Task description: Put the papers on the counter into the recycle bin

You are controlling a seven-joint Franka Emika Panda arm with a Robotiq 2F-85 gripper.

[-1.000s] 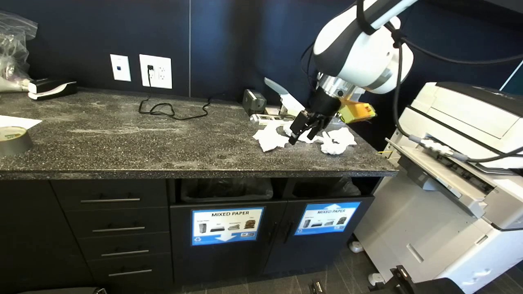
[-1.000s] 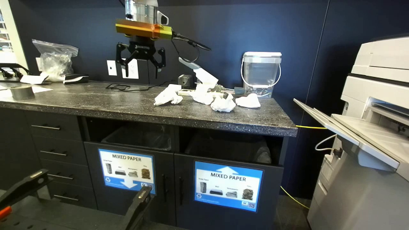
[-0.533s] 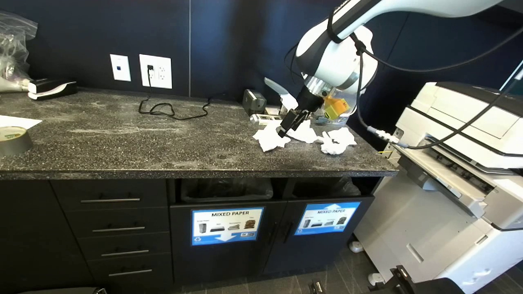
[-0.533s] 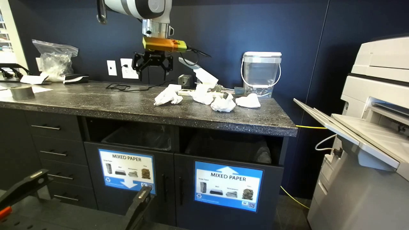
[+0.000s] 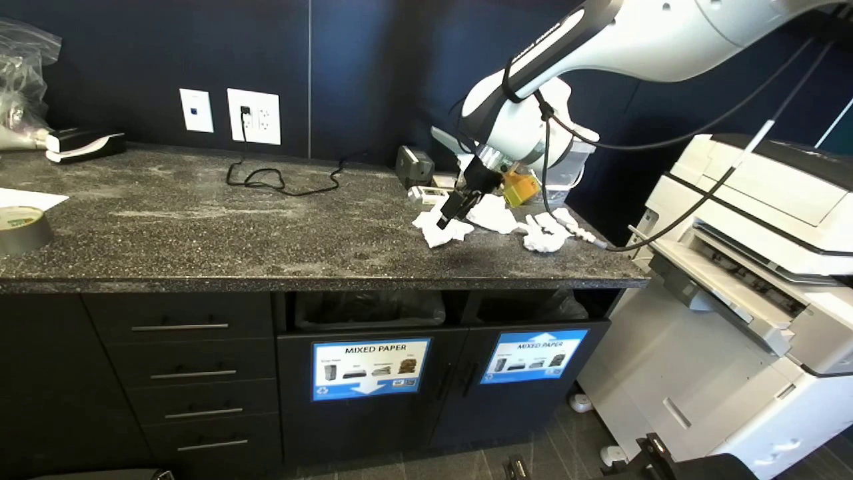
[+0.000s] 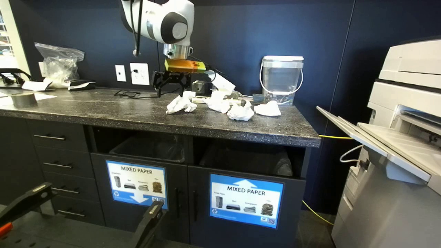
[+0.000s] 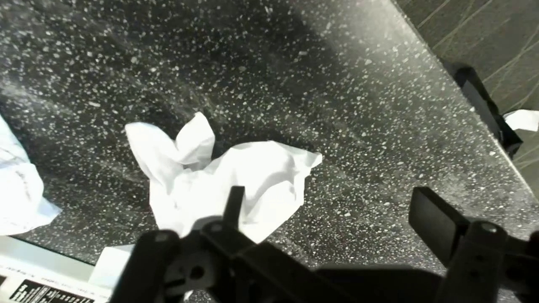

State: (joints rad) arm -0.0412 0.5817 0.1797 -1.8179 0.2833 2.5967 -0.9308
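In an exterior view my arm reaches in from two o'clock, its forearm slanting down toward eight, then bends at the bulky white wrist so that the last stretch of me tips down to seven. In an exterior view my claw points straight down at six, slung beneath a yellow-orange block, low above the dark speckled counter. I am released and spread wide: in the wrist view my fingers stand well apart, one at nine o'clock and one at three, with speckled stone and part of the nearest paper showing in the gap. That crumpled sheet lies toward ten o'clock from the middle of the gap, and my nine-o'clock finger crosses in front of it; whether my tip touches it I cannot tell. Three other papers lie on the counter a little past three o'clock from me in an exterior view, a loose row of white crumples near its three-o'clock end. The recycle bin, the dark slot above the bluer sign, sits below the counter's edge there, between four and five o'clock from my claw; all four papers lie higher, on the stone.
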